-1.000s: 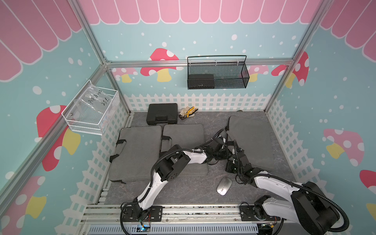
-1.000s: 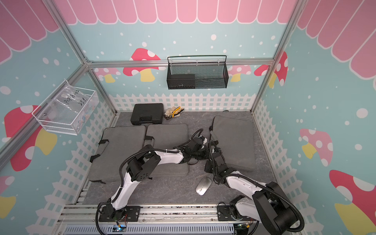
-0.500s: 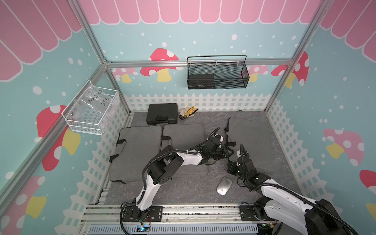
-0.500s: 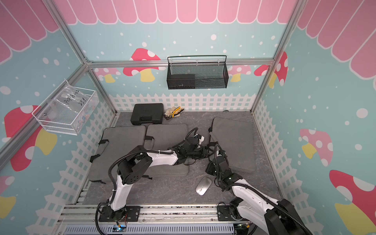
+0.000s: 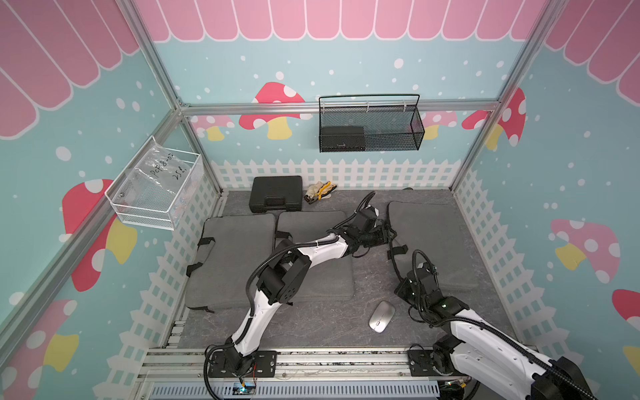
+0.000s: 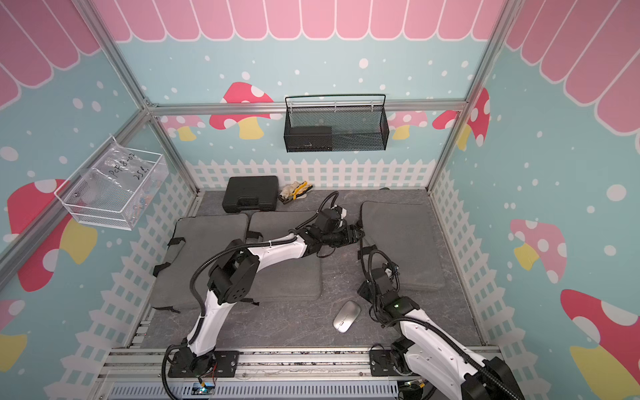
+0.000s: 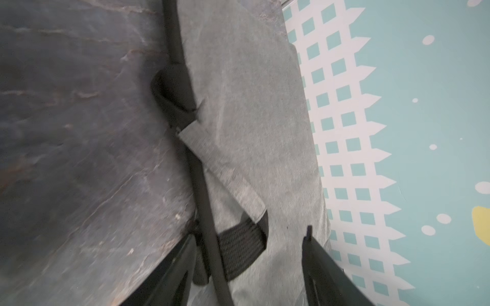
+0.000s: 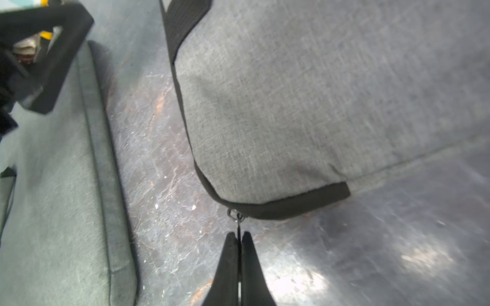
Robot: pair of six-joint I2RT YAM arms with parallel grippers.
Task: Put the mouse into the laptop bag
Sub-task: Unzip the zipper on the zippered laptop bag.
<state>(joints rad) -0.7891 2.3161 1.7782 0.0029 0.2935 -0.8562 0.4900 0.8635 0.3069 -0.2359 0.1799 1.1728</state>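
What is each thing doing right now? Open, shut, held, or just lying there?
laptop bag: lying flat.
mouse: lying loose, outside the bag.
right pincer: shut on the zip pull.
left pincer: open, over the bag's strap.
black case: shut.

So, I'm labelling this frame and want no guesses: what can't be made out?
Right laptop bag: open or zipped, unclear; top views too small, right wrist view shows only its corner.
Right gripper, on the zipper pull: hidden under its wrist in top views.
Dark box in the mesh basket: too small to identify.
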